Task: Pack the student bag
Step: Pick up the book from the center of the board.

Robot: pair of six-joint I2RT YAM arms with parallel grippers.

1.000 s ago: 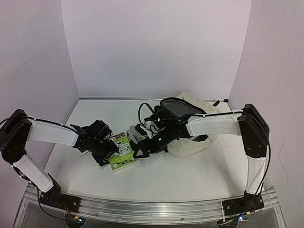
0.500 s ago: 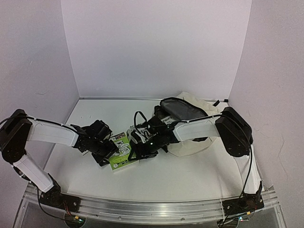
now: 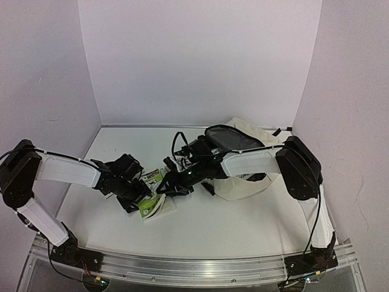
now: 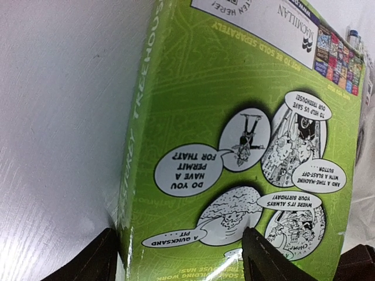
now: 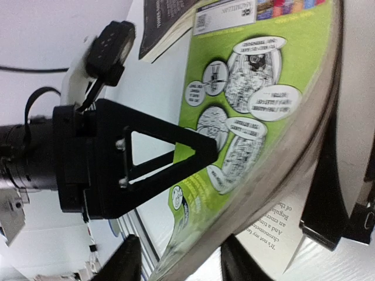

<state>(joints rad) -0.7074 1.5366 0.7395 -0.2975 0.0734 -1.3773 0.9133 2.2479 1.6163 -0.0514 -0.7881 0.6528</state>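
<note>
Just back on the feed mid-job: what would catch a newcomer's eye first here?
The bright green cartoon paperback at centre-left of the table, its cover bowed upward. The left gripper sits part open near its spine, and the right gripper straddles the cover's edge from the other side. Next comes the cream student bag, slumped at the back right behind the right arm with its dark-lined mouth gaping.

1. The bag [image 3: 240, 184] is a soft cream fabric backpack, the largest thing on the worktop.
2. It lies slumped on its side towards the far right corner, close to the right edge.
3. Its black-zippered mouth gapes open, showing dark grey lining, and faces up and left.
4. A black strap pokes out at its far end.
</note>
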